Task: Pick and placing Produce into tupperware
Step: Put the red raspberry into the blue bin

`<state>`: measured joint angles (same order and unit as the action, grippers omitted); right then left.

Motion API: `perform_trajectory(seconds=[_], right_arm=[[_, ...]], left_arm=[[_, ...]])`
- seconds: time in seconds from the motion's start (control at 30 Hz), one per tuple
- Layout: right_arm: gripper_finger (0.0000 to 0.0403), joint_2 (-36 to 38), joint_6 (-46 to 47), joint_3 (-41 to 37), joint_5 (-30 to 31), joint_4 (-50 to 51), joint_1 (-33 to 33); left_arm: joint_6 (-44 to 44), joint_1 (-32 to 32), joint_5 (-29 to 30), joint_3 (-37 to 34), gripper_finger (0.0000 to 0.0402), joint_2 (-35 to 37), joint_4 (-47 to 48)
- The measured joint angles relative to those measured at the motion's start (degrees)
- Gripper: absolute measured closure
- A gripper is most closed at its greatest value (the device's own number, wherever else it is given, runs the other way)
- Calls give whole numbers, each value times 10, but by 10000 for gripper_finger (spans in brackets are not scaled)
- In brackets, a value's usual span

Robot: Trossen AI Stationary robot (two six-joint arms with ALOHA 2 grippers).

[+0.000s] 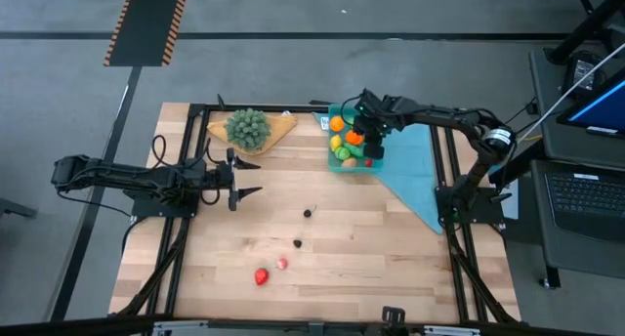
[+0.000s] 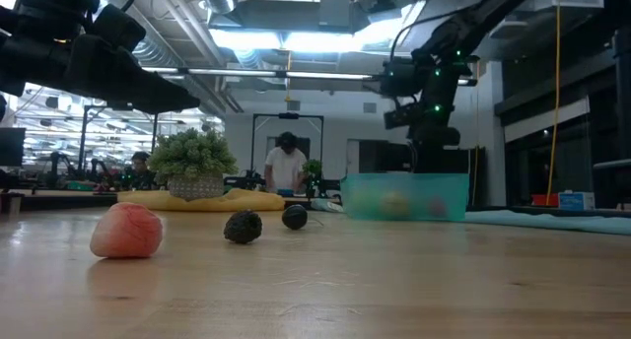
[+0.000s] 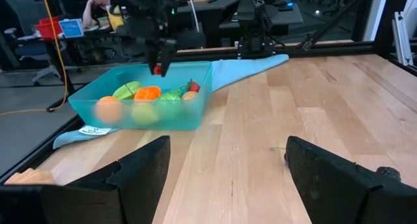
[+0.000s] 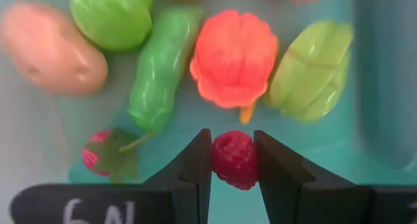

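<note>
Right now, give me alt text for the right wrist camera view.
The right gripper pinches a red raspberry just above the teal tupperware, which already holds an orange pumpkin, a green cucumber and other produce.

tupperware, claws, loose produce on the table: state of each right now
tupperware: uncovered, holding several produce pieces
right claw: over the tupperware, shut on a raspberry
left claw: open, empty, waiting over the table
red piece: loose on the table
two dark pieces: loose on the table
</note>
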<state>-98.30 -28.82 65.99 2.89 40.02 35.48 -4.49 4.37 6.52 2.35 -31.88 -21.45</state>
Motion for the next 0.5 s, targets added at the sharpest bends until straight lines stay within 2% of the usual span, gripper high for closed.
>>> perform_trajectory(seconds=[0.5], right_arm=[[294,-6,3,-7,5,-13,21]], left_arm=[[0,0,0,0,104,0,0]])
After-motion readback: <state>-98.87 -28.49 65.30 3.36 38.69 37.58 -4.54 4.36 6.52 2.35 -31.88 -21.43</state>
